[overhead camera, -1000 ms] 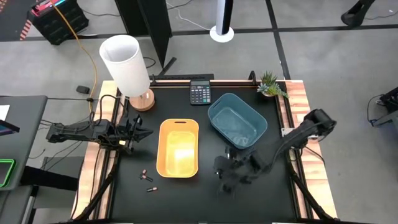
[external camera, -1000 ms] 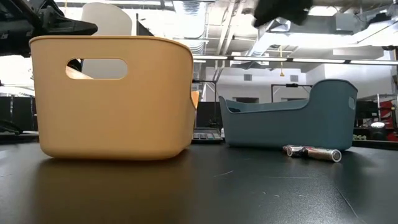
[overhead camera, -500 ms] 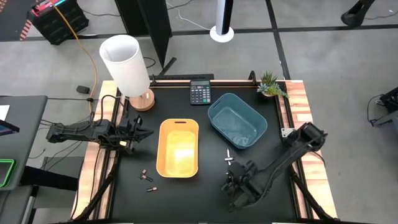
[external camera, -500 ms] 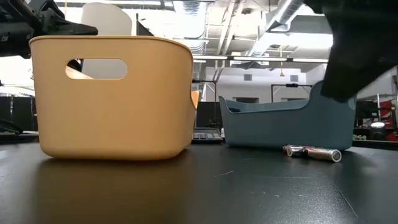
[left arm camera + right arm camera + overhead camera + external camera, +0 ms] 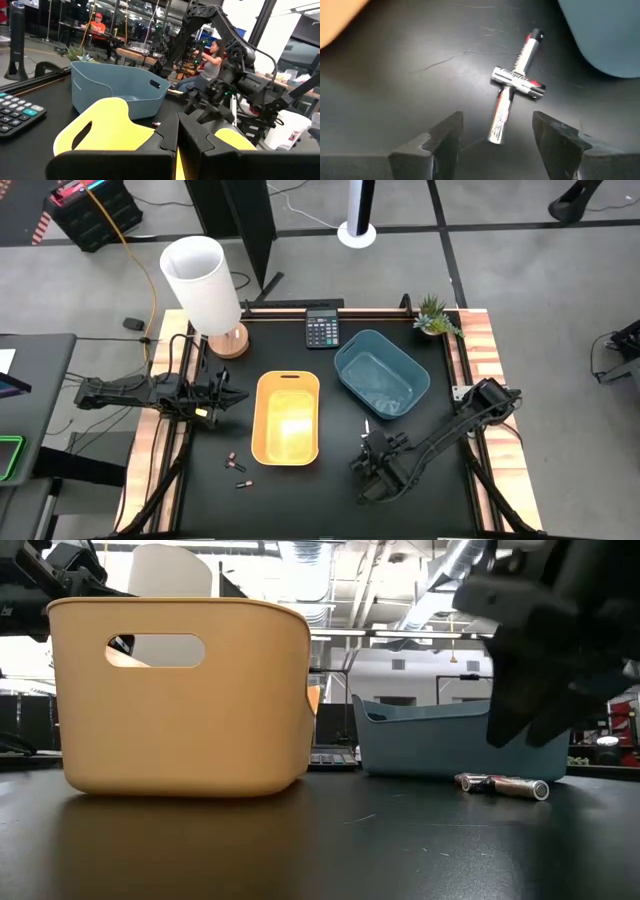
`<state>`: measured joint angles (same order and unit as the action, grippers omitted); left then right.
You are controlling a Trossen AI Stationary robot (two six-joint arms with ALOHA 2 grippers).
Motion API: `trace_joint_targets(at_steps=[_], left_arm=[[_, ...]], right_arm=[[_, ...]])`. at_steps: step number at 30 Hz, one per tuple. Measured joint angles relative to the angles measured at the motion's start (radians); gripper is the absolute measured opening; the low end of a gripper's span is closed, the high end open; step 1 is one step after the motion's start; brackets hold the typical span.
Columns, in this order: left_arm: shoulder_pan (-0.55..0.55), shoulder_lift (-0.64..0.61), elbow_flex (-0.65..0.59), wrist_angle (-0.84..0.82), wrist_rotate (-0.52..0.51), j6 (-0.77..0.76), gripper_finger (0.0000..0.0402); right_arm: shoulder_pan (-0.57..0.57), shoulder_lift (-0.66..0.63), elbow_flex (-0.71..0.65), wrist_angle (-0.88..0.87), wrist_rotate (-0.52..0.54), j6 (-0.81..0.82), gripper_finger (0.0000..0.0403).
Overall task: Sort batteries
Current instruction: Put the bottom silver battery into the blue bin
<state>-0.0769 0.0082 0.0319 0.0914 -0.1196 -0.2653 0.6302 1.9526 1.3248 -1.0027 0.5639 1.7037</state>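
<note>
Silvery batteries (image 5: 516, 80) lie crossed on the black table just in front of the blue bin (image 5: 381, 373); the low view shows them (image 5: 500, 784) flat on the tabletop. My right gripper (image 5: 495, 142) hovers open over them on their near side (image 5: 369, 444), a finger on either side of the long battery's near end without touching it. Three dark batteries (image 5: 238, 468) lie left of the yellow bin (image 5: 287, 418). My left gripper (image 5: 228, 393) waits shut at the table's left edge, its fingers together in the left wrist view (image 5: 177, 135).
A black calculator (image 5: 321, 330) lies at the far edge. A white lamp (image 5: 205, 285) stands at the far left corner and a small plant (image 5: 435, 315) at the far right. Bare black tabletop (image 5: 330, 500) stretches along the near edge. People show in the room beyond.
My right gripper has come down from high over the table to just above the silvery batteries, at their near side. The batteries lie where they were.
</note>
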Motion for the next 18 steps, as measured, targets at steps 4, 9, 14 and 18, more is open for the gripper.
trace_joint_targets(at_steps=[4, 9, 14, 18], left_arm=[[0.000, 0.000, 0.000, -0.001, 0.003, 0.022, 0.0000], [0.000, 0.000, 0.000, -0.003, 0.003, 0.037, 0.0000], [0.000, 0.000, 0.000, -0.004, 0.003, 0.038, 0.0000], [0.000, 0.000, 0.000, -0.010, 0.003, 0.038, 0.0000]], right_arm=[[0.001, 0.000, -0.036, 0.018, -0.001, 0.054, 0.0255], [0.005, 0.000, -0.047, 0.021, -0.006, 0.068, 0.0255], [-0.013, 0.018, -0.048, 0.044, -0.012, 0.046, 0.0255], [-0.025, 0.063, -0.048, 0.064, -0.033, 0.047, 0.0255]])
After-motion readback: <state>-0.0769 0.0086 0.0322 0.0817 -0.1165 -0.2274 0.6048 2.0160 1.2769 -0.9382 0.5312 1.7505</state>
